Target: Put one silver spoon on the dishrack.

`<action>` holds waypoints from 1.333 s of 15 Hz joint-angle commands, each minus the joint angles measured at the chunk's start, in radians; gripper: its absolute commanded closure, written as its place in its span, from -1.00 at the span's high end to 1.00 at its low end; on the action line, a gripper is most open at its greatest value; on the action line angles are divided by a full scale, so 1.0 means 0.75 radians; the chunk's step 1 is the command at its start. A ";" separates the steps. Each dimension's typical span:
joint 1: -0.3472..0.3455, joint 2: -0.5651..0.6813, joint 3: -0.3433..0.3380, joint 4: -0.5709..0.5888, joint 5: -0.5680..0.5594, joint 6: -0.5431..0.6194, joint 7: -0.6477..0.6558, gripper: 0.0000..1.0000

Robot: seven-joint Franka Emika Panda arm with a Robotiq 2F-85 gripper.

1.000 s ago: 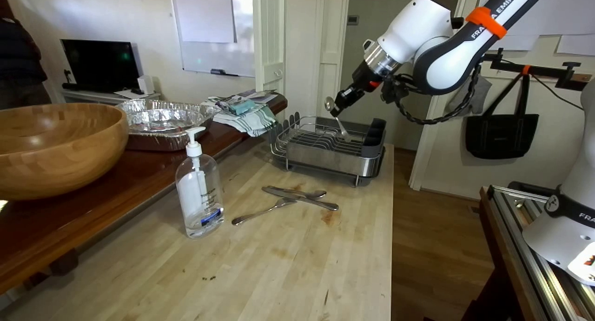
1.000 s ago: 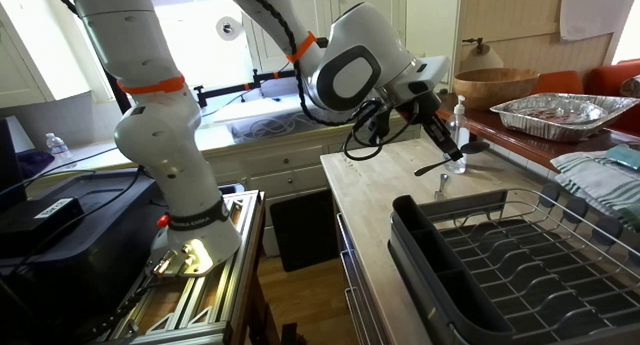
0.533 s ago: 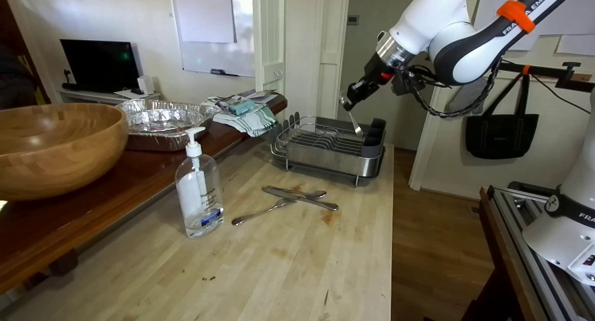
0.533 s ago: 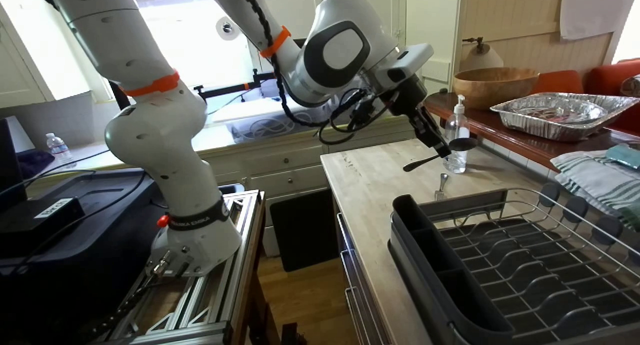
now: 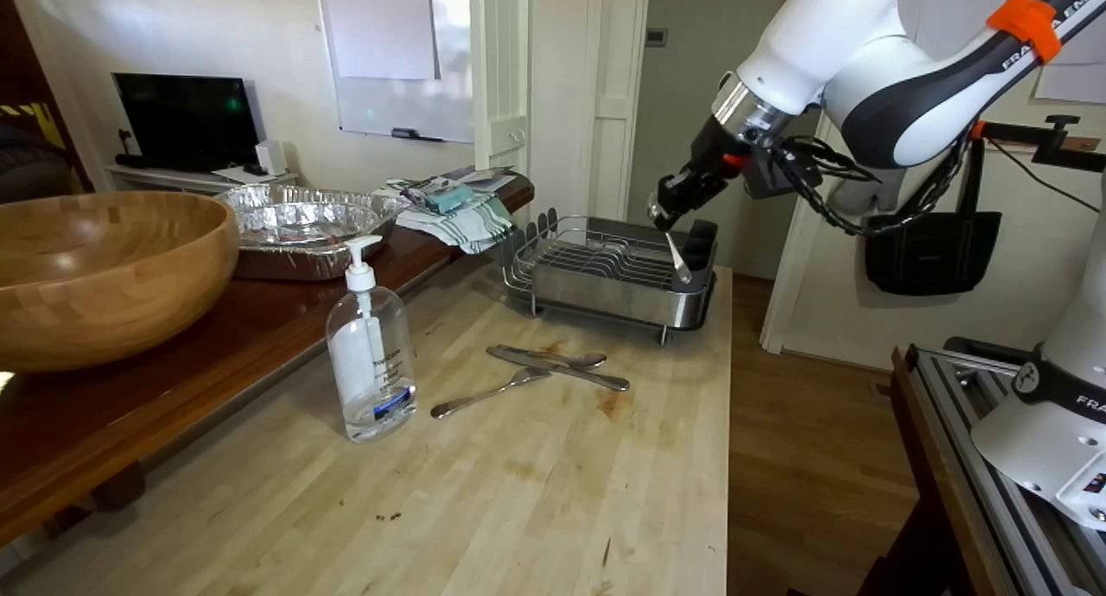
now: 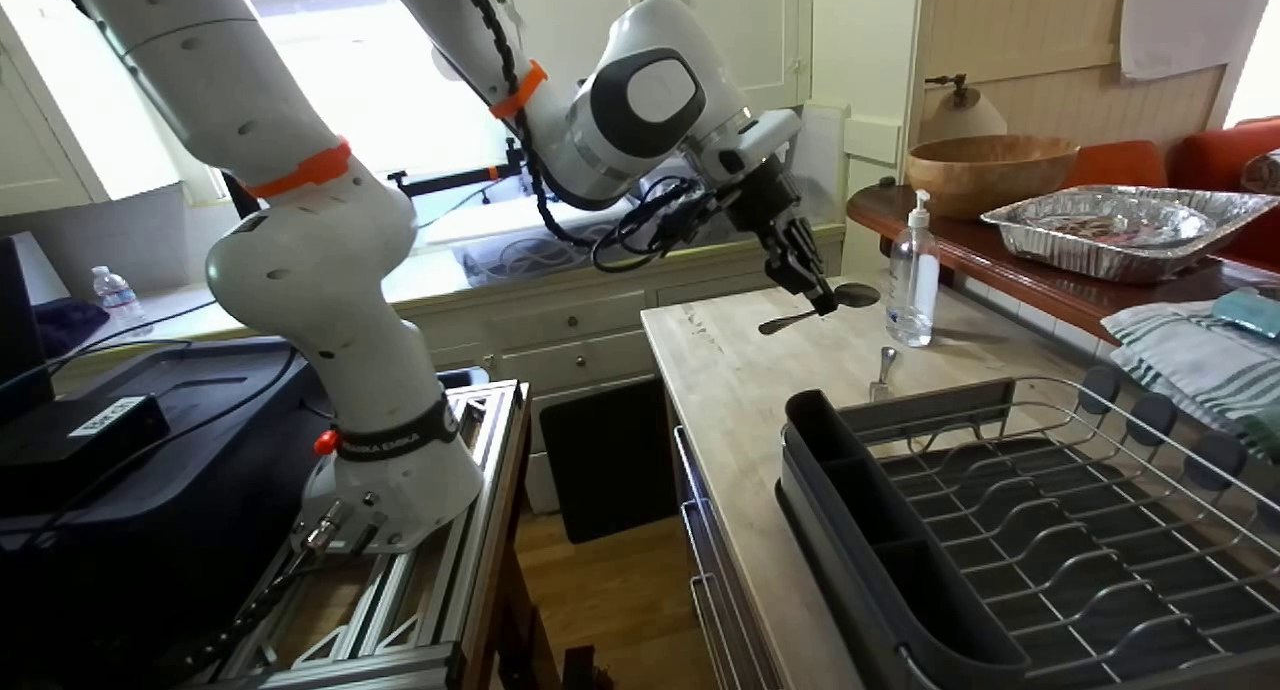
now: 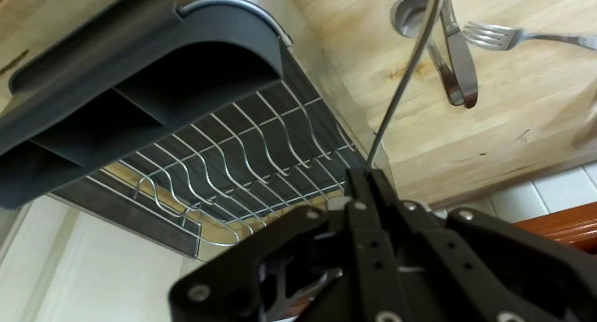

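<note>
1. Since a second ago you are swinging the gripper [image 7: 368, 173] sideways, toward the end of the dishrack [image 5: 605, 292] where the black, three-compartment utensil holder [image 7: 228, 25] is sitting.
2. You are keeping its jaws together, clamped on the silver spoon [image 6: 858, 295], which in both exterior views is hanging tilted in the air — bowl end up, handle slanting down.
3. For the task, you are probably nearing the end of the carry and lining the handle up with the utensil holder; the silver spoon is not yet resting on the dishrack.
4. Counting left to right in an exterior view, you are seeing one wooden bowl [image 5: 121, 276], apparently two foil trays [image 5: 285, 199], one clear pump bottle [image 5: 373, 367] and at least one striped dish towel [image 5: 473, 229].
5. Next, three pieces of cutlery are lying on the worktop [image 5: 501, 527]: one fork [image 7: 512, 37], one knife [image 7: 462, 60] and one loose spoon [image 7: 413, 15], the last two overlapping at one end.
6. Beyond those, you are counting one dishrack, one utensil holder and, in the one gripper, a single silver spoon — so two spoons are showing altogether, and only the held one is serving the task.
</note>
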 commanded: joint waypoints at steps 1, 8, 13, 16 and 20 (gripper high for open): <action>-0.054 -0.077 0.051 -0.064 -0.057 -0.043 0.148 -0.97; -0.161 -0.117 0.060 -0.080 -0.120 -0.027 0.193 -0.97; -0.210 -0.074 0.057 -0.029 -0.154 -0.031 0.154 -0.97; -0.241 -0.057 0.067 0.000 -0.195 -0.031 0.162 -0.97; -0.250 -0.043 0.052 0.011 -0.178 -0.058 0.128 -0.97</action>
